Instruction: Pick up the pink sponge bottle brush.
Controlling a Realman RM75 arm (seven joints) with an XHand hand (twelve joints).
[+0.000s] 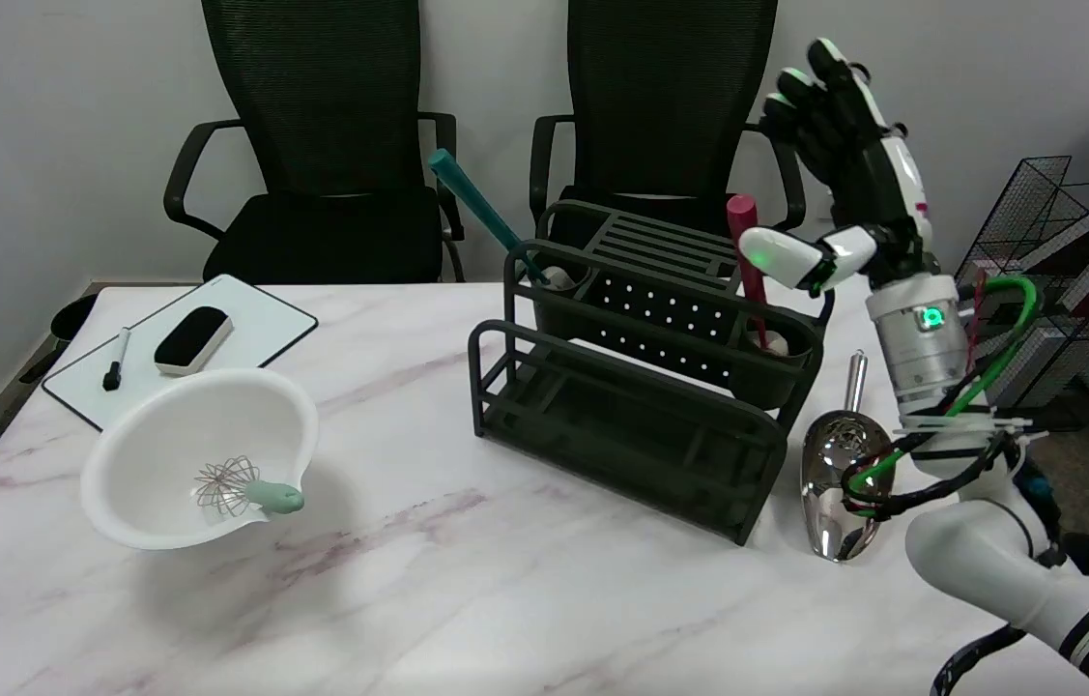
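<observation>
pink bottle brush [749, 261] stands handle-up in the right-end cup of the black dish rack [641, 425], near the table's far right edge. right hand [844, 184] hovers just beside the handle, fingers apart, holding nothing. grasp and lift remain.

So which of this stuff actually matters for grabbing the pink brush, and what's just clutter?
Job:
pink brush, standing in the rack's right cup
rack
right hand, open beside the brush handle

Clutter:
teal brush
bowl with whisk
scoop
whiteboard, eraser, marker
</observation>
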